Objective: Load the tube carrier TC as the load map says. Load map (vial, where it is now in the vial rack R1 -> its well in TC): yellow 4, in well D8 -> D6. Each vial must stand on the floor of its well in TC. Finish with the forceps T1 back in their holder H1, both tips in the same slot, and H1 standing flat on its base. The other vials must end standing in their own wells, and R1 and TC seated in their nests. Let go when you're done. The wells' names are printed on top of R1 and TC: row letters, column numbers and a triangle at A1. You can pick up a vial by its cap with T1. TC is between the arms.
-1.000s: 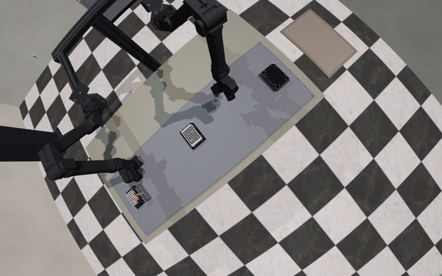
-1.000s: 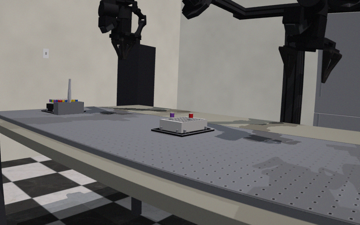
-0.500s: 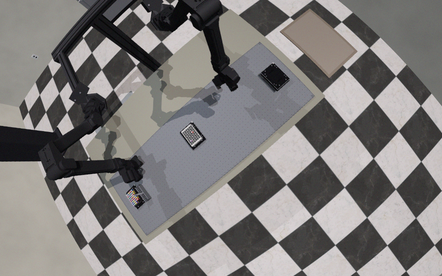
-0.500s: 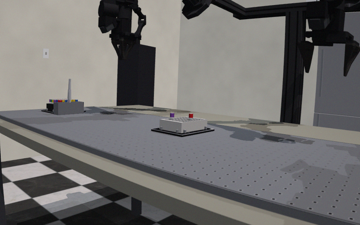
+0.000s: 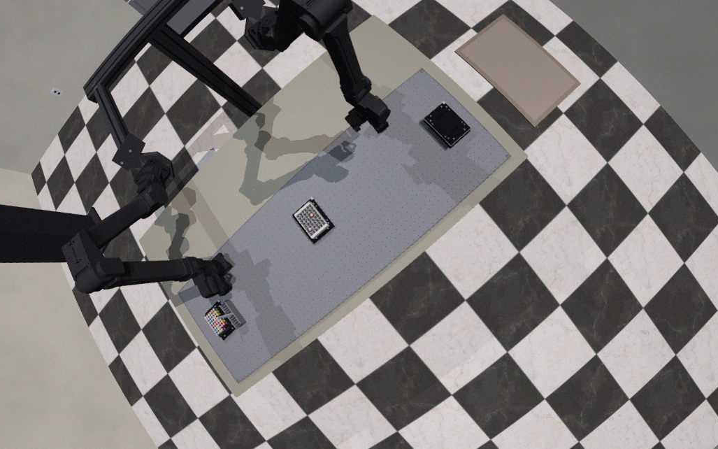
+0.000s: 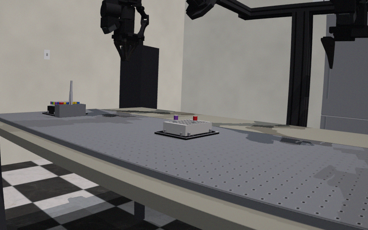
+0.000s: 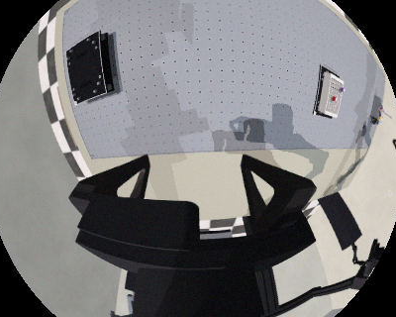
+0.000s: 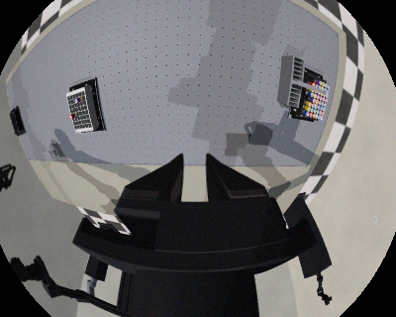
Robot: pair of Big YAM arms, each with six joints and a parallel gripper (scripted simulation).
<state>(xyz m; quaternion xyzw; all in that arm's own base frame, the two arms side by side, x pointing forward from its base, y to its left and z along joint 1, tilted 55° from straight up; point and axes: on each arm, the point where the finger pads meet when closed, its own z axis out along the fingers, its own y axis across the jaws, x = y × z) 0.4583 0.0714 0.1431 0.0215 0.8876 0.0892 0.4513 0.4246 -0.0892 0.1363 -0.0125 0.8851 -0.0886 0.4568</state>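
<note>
The white tube carrier TC (image 5: pixel 324 227) (image 6: pixel 173 129) (image 7: pixel 325 94) sits mid-table with a red cap (image 6: pixel 195 118) (image 7: pixel 334 99) and a purple cap (image 6: pixel 176 117) (image 7: pixel 342 89) standing above it. The vial rack R1 (image 6: pixel 51 109) is full of coloured caps; yellow 4 cannot be singled out. The grey holder H1 (image 6: pixel 70 110) (image 8: pixel 285 81) stands beside R1, with the forceps T1 (image 6: pixel 71 91) upright in it; its tips are hidden. My left gripper (image 6: pixel 351 68) (image 7: pixel 195 159) is wide open and empty, high above the table. My right gripper (image 6: pixel 125 60) (image 8: pixel 194 158) is slightly open and empty, high above the table near H1.
A black studded plate (image 5: pixel 447 124) (image 7: pixel 86 69) lies at the table's far end, on the left arm's side. A black frame (image 5: pixel 205 72) stands behind the table. Between TC and H1 the perforated top (image 5: pixel 350 245) bears only shadows.
</note>
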